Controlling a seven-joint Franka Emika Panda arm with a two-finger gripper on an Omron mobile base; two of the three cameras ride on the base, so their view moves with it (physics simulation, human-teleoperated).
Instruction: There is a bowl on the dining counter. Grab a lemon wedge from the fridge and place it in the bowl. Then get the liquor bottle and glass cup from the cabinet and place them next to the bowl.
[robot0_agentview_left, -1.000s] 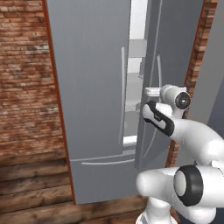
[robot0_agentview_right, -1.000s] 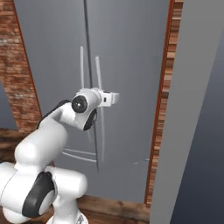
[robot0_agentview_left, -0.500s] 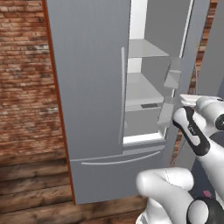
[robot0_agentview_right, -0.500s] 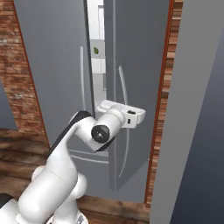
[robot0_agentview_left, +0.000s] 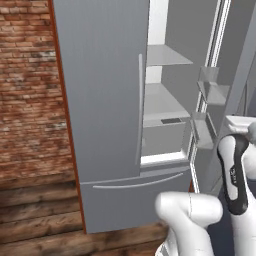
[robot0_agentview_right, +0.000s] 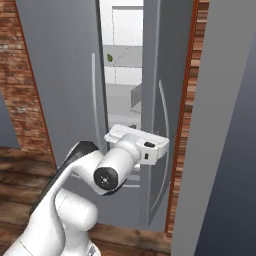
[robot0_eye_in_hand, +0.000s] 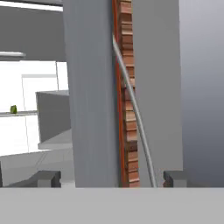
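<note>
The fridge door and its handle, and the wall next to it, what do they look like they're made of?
The fridge door looks like brushed grey metal, going by its faint vertical streaks and matte sheen. Its handle seems polished metal: thin, silvery, brightly lit. The wall appears to be rough red brick with pale mortar lines.

Grey fridge (robot0_agentview_left: 105, 100), right door swung open, tiny lemon wedge (robot0_agentview_right: 109, 58) on shelf

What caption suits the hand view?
Open gripper facing the fridge door's edge and handle; lemon wedge on a shelf inside.
</note>
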